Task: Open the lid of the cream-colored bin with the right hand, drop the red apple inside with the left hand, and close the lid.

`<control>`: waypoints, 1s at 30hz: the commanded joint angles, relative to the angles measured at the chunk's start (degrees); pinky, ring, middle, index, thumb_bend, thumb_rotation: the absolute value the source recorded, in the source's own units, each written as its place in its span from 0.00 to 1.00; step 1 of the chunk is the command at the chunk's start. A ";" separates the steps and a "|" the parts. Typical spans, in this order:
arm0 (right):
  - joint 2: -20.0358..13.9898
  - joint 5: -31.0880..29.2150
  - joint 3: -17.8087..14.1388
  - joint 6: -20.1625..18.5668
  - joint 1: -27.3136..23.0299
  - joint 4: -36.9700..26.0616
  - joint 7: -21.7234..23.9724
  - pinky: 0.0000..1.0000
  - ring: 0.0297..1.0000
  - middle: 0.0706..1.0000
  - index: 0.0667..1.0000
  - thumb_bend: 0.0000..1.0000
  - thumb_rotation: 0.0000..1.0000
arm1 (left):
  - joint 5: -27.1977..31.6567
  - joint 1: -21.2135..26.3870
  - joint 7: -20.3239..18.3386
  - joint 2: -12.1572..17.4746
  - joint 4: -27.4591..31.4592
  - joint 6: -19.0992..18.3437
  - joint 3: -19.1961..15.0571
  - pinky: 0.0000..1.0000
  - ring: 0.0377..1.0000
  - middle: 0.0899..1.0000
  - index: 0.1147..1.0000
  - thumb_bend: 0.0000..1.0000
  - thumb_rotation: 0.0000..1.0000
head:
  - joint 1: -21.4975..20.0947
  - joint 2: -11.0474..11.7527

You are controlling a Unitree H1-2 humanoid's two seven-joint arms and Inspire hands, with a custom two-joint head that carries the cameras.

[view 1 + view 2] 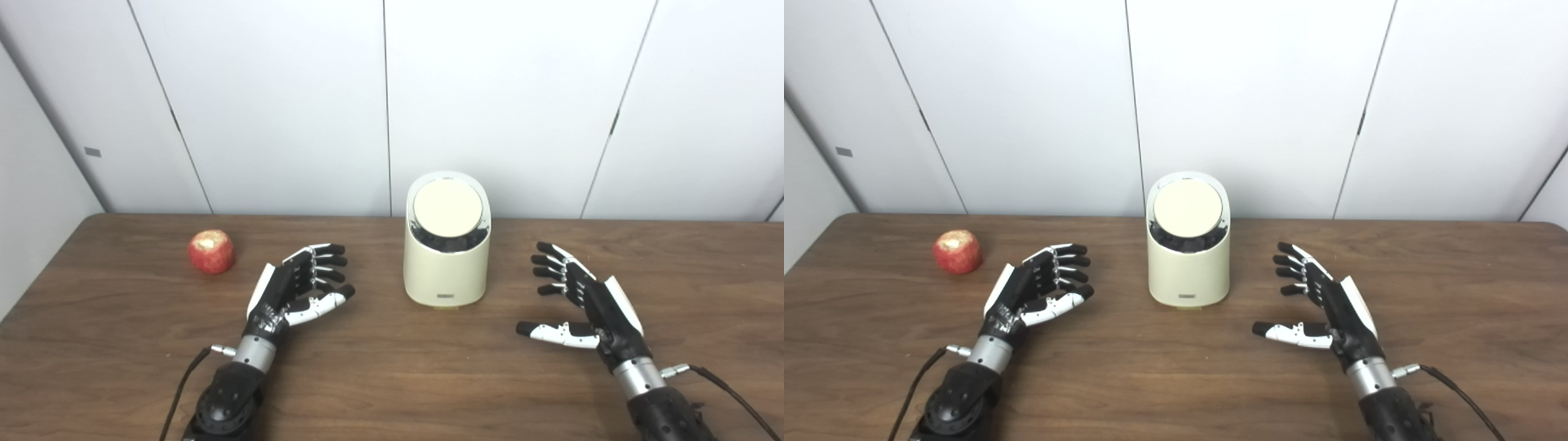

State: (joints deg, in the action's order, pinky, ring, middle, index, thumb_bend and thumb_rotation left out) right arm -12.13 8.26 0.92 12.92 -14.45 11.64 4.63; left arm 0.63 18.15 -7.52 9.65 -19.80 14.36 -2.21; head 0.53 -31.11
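Lab-like room: white wall panels (490, 104), wooden table (392, 380).

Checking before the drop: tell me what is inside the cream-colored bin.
The cream-colored cylindrical bin has its round lid shut. Only a dark band shows below the lid; the inside is covered, so its contents cannot be seen.

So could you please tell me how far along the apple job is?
Nothing looks done yet. The cream-colored bin has its lid shut, and the red apple sits on the table. The left hand and right hand are open and empty. Opening, dropping and closing remain.
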 commanded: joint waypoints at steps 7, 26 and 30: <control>-0.61 -0.87 -0.52 3.07 -1.93 -0.66 -0.47 0.67 0.79 0.82 0.87 0.67 0.17 | 0.10 1.20 0.51 -0.19 -0.84 2.89 0.10 0.50 0.58 0.65 0.70 0.64 0.09 | -0.25 0.75; -0.35 4.99 1.23 -5.81 -5.17 -10.65 -0.29 0.70 0.83 0.87 0.91 0.72 0.40 | 1.14 1.44 -0.48 0.18 -2.30 4.70 0.34 0.50 0.59 0.65 0.70 0.66 0.12 | -0.72 0.51; -1.41 8.14 2.60 -9.50 -8.15 -12.89 0.99 0.74 0.87 0.91 0.92 0.77 0.48 | 0.75 1.42 -0.19 0.18 -2.09 4.37 0.42 0.50 0.58 0.66 0.70 0.65 0.11 | -0.69 0.56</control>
State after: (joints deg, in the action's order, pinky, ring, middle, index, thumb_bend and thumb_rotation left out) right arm -12.51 15.76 3.48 4.20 -19.67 1.22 5.22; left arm 1.77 18.99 -8.01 9.81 -21.41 16.68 -2.08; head -0.09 -30.50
